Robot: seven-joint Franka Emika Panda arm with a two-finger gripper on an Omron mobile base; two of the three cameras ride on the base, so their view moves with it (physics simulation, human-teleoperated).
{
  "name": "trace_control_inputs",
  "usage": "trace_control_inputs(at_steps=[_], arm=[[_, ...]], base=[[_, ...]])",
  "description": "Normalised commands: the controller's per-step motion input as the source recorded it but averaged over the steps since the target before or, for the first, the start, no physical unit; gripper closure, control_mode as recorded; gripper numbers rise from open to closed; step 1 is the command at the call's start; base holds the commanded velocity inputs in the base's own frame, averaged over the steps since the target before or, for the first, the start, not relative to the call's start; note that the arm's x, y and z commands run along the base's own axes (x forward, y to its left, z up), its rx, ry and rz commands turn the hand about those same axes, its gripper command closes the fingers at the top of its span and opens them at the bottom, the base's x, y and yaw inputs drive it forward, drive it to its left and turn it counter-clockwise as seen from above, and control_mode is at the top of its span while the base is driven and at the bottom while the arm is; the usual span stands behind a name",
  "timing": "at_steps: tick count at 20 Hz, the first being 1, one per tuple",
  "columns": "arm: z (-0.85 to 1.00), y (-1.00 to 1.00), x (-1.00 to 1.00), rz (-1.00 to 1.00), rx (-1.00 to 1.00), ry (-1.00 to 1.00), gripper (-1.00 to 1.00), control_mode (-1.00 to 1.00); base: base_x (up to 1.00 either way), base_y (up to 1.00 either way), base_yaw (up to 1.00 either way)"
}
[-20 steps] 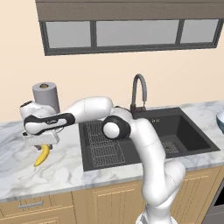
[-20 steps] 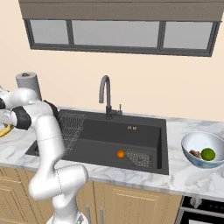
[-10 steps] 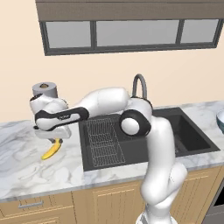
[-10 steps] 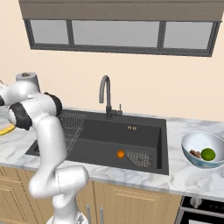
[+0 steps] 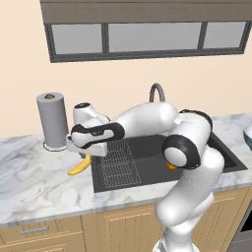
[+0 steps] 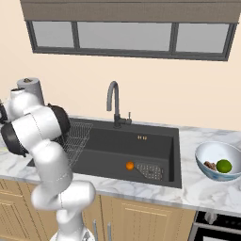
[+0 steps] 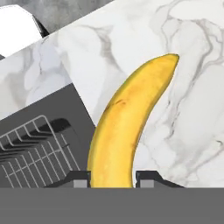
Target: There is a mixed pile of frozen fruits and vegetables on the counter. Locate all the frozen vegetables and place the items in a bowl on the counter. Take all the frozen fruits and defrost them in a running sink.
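Hand view: dark fingers [image 7: 112, 178] closed on the curved yellow banana [image 7: 127, 122] over white marble counter [image 7: 183, 113]; wire rack [image 7: 35, 148] beside, grey paper-towel roll [image 5: 52, 120] near.

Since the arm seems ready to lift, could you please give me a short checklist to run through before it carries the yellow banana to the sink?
1. Two-finger gripper shut on the curved yellow banana: ok, a finger on each side.
2. Banana clear of the white marble counter: cannot tell.
3. Matte black sink basin has room: ok; a small orange lies near the drain.
4. Wire rack beside the path: ok, the banana lies beside it.
5. Water from the dark gooseneck faucet: not ok, none visible.
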Motion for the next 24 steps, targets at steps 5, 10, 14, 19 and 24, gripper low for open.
trace_control_inputs(at_steps=[5,10,14,19,24], arm=[[0.34,-0.82,0.04,0.0,0.19,0.26,1.0,-1.0],[0.11,-0.75,0.0,-0.01,0.05,0.3,1.0,-1.0],[0.0,-0.78,0.0,0.0,-0.08,0.01,1.0,-1.0],[-0.04,-0.91,0.0,0.0,-0.06,0.0,1.0,-1.0],[-0.14,-0.9,0.0,0.0,-0.05,0.0,1.0,-1.0]], base=[[0.0,0.0,0.0],[0.0,0.0,0.0],[0.0,0.0,0.0],[0.0,0.0,0.0],[0.0,0.0,0.0]])
